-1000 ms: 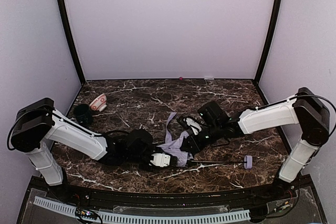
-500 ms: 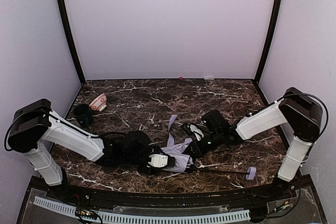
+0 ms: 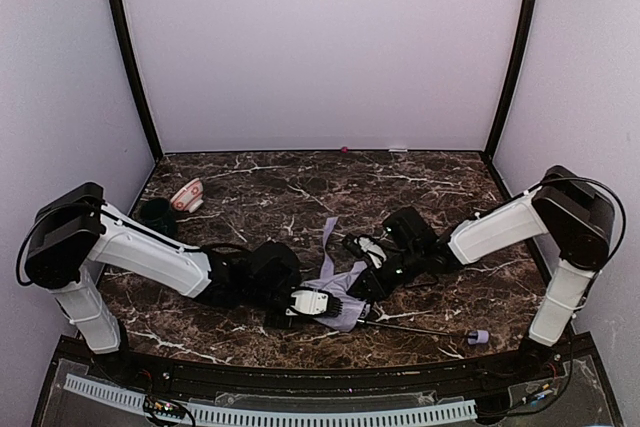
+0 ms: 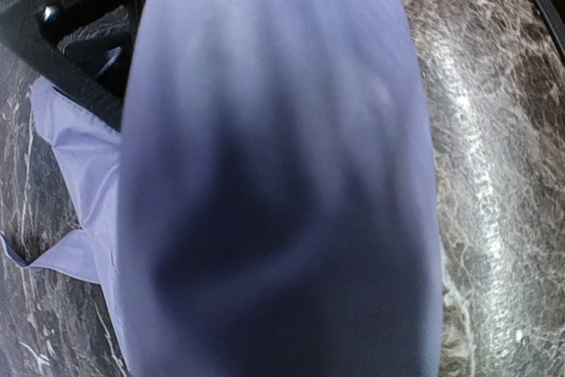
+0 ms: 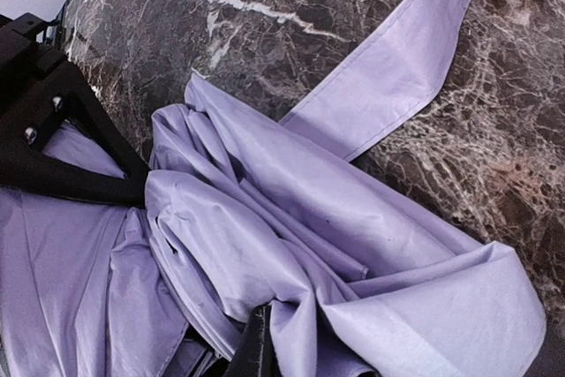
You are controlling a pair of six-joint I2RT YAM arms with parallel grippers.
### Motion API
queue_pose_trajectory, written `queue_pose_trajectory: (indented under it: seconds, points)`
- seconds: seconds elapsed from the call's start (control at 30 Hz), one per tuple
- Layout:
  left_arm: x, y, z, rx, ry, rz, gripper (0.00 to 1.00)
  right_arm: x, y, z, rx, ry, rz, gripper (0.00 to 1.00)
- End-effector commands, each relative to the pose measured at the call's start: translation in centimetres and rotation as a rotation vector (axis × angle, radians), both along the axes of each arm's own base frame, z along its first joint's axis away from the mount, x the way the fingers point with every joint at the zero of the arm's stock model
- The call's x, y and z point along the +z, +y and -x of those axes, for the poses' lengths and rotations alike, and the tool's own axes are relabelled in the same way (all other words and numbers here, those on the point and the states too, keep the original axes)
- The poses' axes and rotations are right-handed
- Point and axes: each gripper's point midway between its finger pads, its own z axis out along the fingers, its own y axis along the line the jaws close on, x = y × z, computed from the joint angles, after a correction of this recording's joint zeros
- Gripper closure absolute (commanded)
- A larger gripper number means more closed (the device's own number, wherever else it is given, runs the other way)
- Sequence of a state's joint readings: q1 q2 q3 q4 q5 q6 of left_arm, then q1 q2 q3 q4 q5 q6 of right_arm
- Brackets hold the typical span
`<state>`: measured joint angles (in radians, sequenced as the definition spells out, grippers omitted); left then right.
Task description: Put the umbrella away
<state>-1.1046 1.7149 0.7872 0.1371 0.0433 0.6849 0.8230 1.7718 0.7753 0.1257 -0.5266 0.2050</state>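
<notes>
Item: umbrella [image 3: 340,297], pale lavender, partly collapsed. It is lying on the marble table [image 3: 270,187], front of centre, between the two arms.
- Canopy [image 5: 291,218]: is bunching in loose folds.
- Strap [image 3: 328,237]: is trailing flat across the marble toward the back wall.
- Shaft [image 3: 420,328]: is running rightward along the table's near edge, close to the rim.
- Knob handle [image 3: 478,336]: is sitting at the shaft's right end, just beside the front rim, near the right arm's base.

Left gripper [image 3: 322,302]: is resting on the canopy's near left side. Its wrist camera is filled with blurred fabric; spread or pinching cannot be told.

Right gripper [image 3: 362,285]: fingers are pressing together among the folds on the canopy's right side; whether cloth is caught between them cannot be told.

Other items: red-patterned bowl [image 3: 187,195], tipped on its side, and a dark cup [image 3: 157,215], both standing at the far left, well apart from the umbrella.

Room: bare marble is lying open behind the umbrella to the back wall.
</notes>
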Motion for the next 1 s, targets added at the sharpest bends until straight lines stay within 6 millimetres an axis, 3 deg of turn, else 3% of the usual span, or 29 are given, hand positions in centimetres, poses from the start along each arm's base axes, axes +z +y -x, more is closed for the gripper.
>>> queue_pose_trajectory:
  seconds: [0.0, 0.13, 0.27, 0.33, 0.47, 0.63, 0.73, 0.8, 0.87, 0.9, 0.97]
  points:
    - [-2.1, 1.8, 1.6, 0.004, 0.167, -0.111, 0.89, 2.2, -0.8, -0.8, -0.003, -0.023, -0.012, 0.93]
    - [-3.6, 2.7, 2.8, 0.003, 0.309, -0.194, 0.90, 5.0, -2.8, -3.0, -0.079, -0.100, -0.017, 0.78]
    - [-4.9, 3.4, 4.0, 0.016, 0.459, -0.265, 0.90, 9.4, -4.5, -4.3, -0.136, -0.278, -0.016, 0.64]
    - [-5.2, 3.4, 4.3, 0.025, 0.522, -0.280, 0.89, 11.0, -4.6, -3.5, -0.126, -0.392, -0.029, 0.60]
    - [-5.1, 3.4, 4.6, 0.045, 0.614, -0.293, 0.88, 13.4, -4.3, 0.0, -0.059, -0.665, -0.077, 0.55]
    - [-5.1, 3.7, 4.7, 0.070, 0.687, -0.312, 0.86, 12.8, -3.7, 4.2, 0.042, -0.852, -0.040, 0.54]
    - [-5.1, 3.7, 4.6, 0.078, 0.711, -0.314, 0.86, 11.6, -3.0, 5.7, 0.101, -0.929, 0.023, 0.48]
    - [-5.1, 3.7, 4.7, 0.077, 0.721, -0.312, 0.86, 10.5, -2.5, 5.7, 0.119, -0.970, 0.078, 0.36]
    - [-5.2, 3.7, 4.7, 0.078, 0.727, -0.317, 0.86, 9.7, -1.5, 5.4, 0.137, -0.996, 0.119, 0.13]
    - [-5.1, 3.6, 4.7, 0.077, 0.729, -0.319, 0.86, 8.8, -1.2, 5.1, 0.149, -1.004, 0.158, 0.06]
    - [-5.1, 3.8, 4.8, 0.078, 0.739, -0.324, 0.86, 8.1, -0.5, 4.4, 0.163, -1.034, 0.211, 0.01]
